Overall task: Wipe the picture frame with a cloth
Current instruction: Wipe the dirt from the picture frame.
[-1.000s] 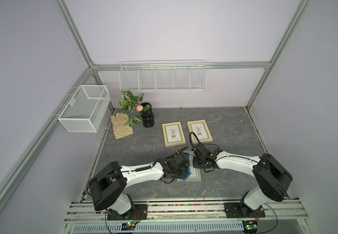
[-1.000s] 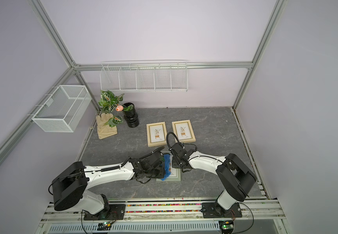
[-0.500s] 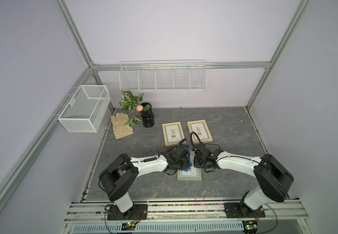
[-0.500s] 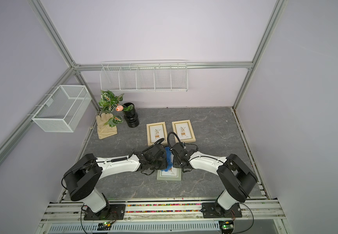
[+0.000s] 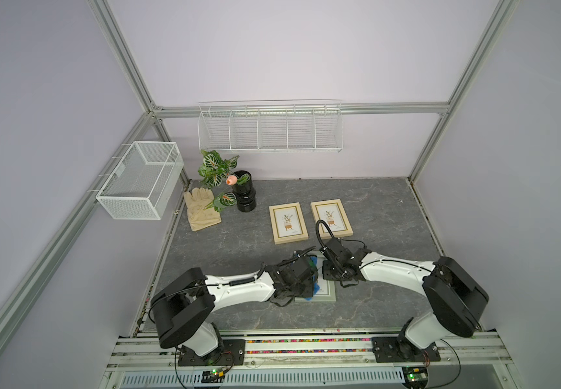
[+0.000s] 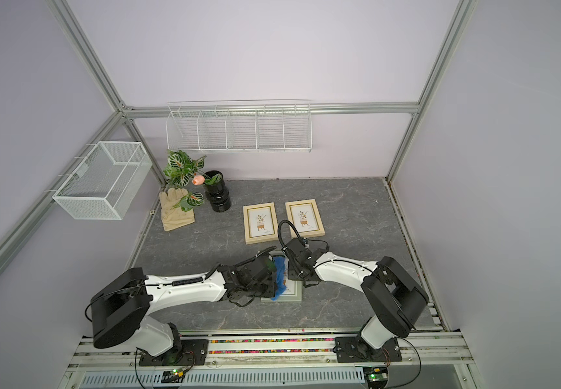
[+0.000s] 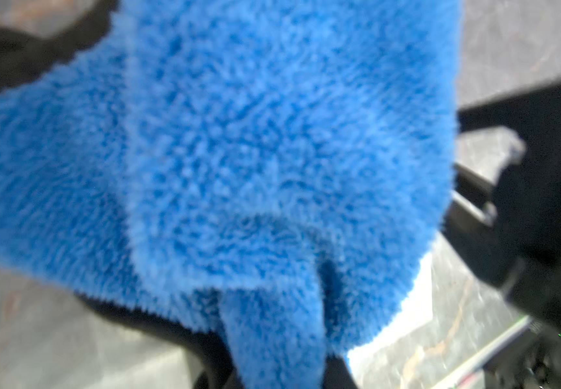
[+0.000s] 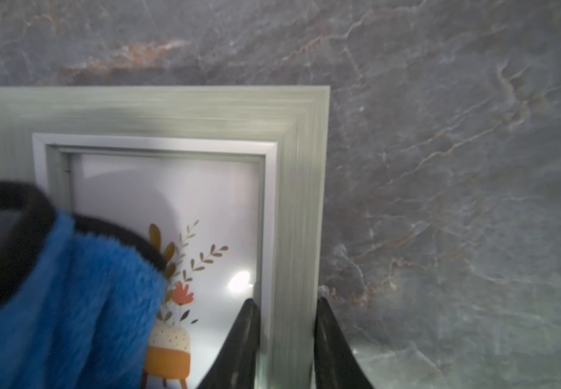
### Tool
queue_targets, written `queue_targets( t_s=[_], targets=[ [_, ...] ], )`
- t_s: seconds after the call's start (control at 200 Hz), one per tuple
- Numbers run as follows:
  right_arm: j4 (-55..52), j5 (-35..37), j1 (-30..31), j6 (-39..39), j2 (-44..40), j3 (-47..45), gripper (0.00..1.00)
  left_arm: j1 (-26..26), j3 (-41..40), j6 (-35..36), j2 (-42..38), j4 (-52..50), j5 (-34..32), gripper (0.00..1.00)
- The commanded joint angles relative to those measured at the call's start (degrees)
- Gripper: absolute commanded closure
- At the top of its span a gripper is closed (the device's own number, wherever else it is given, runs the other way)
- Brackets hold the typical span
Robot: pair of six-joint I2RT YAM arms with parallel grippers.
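Caller: Cloth (image 7: 272, 151) is hanging from the left gripper (image 5: 307, 279), with plush blue folds spilling over the picture frame (image 5: 327, 293) lying flat on the worktop (image 5: 238, 242) nearest the arm bases. The pile is hiding the jaws, but they are closed down tight on a bunch of it.

Analyst: And the right gripper (image 8: 286, 336) is doing the bracing. Its jaws are standing narrow, clamping the frame's grey-green side rail from both sides.

Caller: How is this pair going to handle?

Analyst: The cloth is looking soft and floppy, with no stiffness at all. A bunched pinch up high is making sense, letting the loose part trail flat across the glass. The frame is looking light and rigid, so it is likely to skate on that smooth stone-look top. The pane is probably fragile too, so gripping the rail rather than the glass is looking like the right call.

Caller: Meanwhile the wood-toned frames (image 5: 288, 223) are lying farther back, clear of the cloth.
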Motion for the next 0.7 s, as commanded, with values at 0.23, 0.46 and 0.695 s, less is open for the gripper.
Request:
queue_targets(
  t_s=[0.23,0.46,0.695],
  targets=[
    [-4.8,2.9,-0.4,0.6,-0.3,-1.3,0.82,-7.8,-2.4,1.4,1.1,2.2,0.1,1.0],
    [-4.7,2.9,-0.3,1.1,0.4,-1.3,0.82,-7.5,-1.7,2.6,3.9,2.9,0.2,1.0],
    [-5.4,3.8,-0.4,0.8,0.4,-1.3,0.82,-2.1,-9.7,-2.4,-5.0,-2.2,-4.5,1.0]
  ],
)
